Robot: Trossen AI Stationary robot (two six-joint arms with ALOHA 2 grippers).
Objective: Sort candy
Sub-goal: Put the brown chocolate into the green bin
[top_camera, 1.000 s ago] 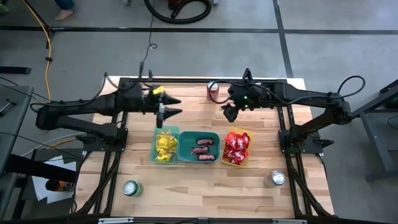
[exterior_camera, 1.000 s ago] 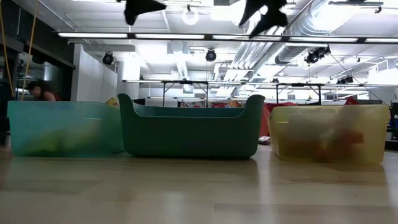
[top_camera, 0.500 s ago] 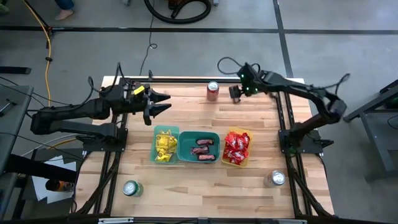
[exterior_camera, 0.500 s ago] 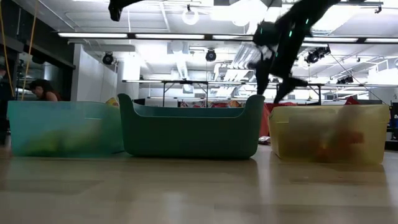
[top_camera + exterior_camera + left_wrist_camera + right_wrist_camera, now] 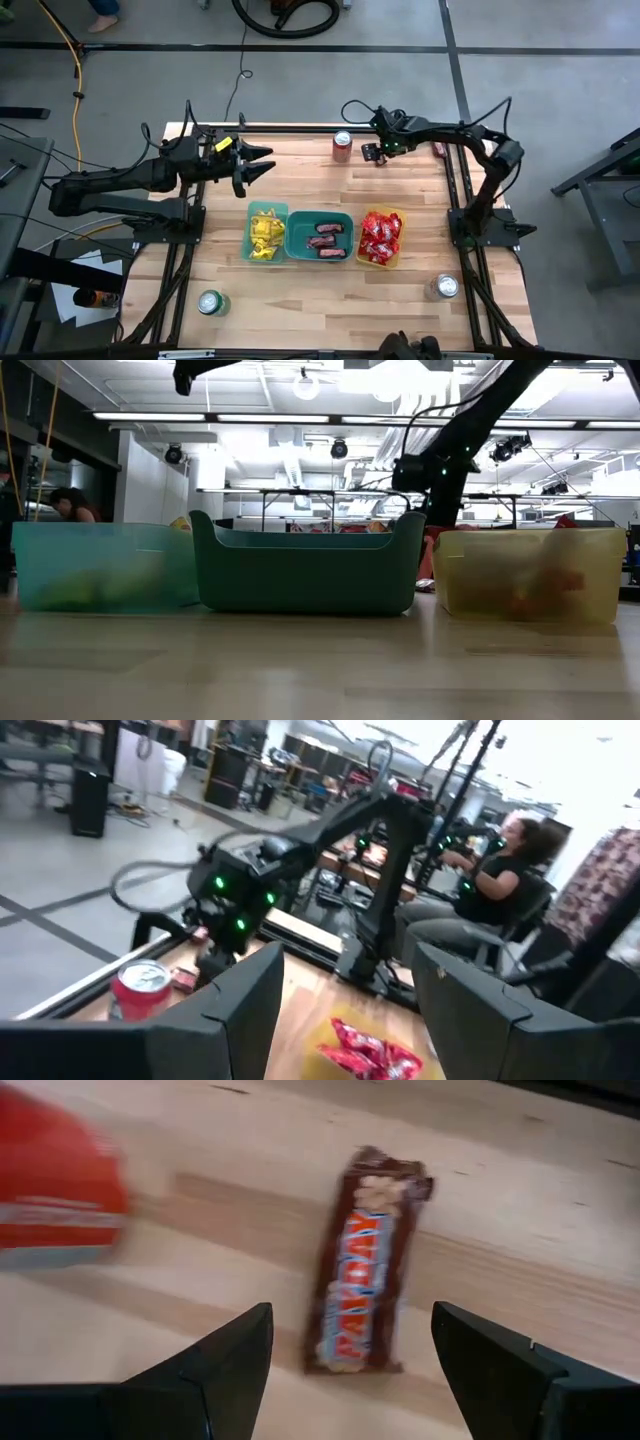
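Candy sits sorted in three bins mid-desk: yellow packets (image 5: 264, 232) in the green bin (image 5: 283, 210), brown bars (image 5: 326, 240) in the teal bin (image 5: 301, 243), red packets (image 5: 380, 238) in the yellow bin (image 5: 399, 240). One more bar (image 5: 366, 1262) lies flat on the wood near the desk's far edge, beside the red can (image 5: 342, 145).

Your right gripper (image 5: 373, 153) is low over that bar with its jaws wide and nothing between them; in its wrist view the bar lies just ahead, between the two fingers (image 5: 215, 1370) but not touching either.

Your left gripper (image 5: 262, 166) hangs above the far left part of the desk, fingers spread and holding nothing.

Two more cans (image 5: 210, 302) stand near the desk's front corners.
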